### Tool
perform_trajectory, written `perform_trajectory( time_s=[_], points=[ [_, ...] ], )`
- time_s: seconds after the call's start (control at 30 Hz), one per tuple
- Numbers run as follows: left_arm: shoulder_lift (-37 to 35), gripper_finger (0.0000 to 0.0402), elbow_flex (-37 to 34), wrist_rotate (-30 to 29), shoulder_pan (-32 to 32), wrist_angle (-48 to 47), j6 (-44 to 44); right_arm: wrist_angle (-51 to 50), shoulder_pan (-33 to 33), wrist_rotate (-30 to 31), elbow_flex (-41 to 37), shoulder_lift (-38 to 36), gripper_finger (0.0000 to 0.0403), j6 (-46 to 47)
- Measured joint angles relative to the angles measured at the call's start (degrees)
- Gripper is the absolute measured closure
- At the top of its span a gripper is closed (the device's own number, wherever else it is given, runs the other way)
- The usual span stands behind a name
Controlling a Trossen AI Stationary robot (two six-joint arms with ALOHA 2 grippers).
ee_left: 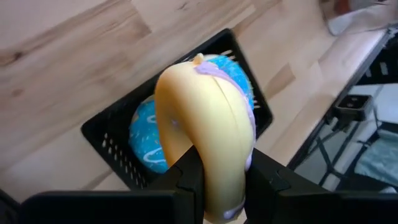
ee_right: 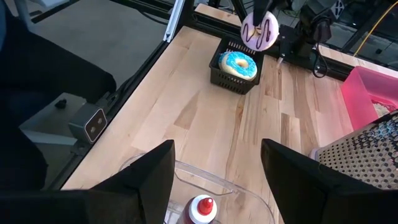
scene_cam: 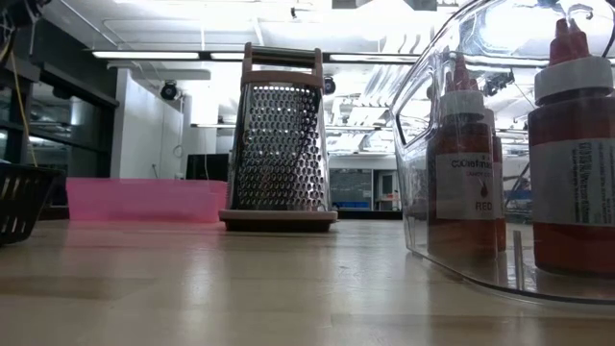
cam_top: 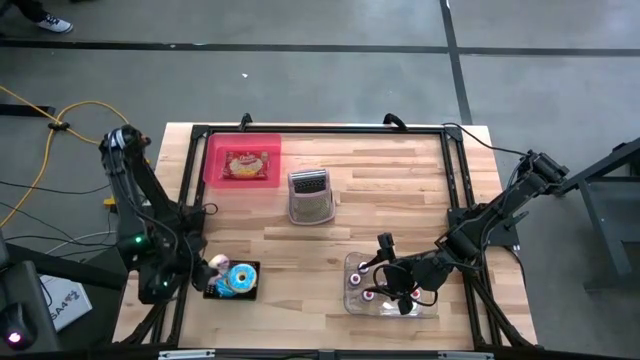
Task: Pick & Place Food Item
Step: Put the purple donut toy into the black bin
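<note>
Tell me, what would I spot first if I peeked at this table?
Probably the doughnuts: the left gripper is shut on a yellow doughnut with purple icing, held right above a bright blue doughnut lying in a small black basket at the table's front left. Next, the shiny metal grater in the middle, and the pink tray behind it.

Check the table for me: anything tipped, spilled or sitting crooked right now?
Nothing stands out. The grater stands upright, the bottles stand upright in the clear bin, and the left gripper holds a purple-iced donut above the black basket.
</note>
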Motion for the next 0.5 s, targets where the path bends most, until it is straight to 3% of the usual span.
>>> perform_trajectory(
  time_s=[0.5],
  points=[
    [5.99,0.0333,-0.27,1.32,-1.86,0.81,-6.15,0.00,0.01,0.00,0.00,0.00,0.0176,-0.01]
  ],
)
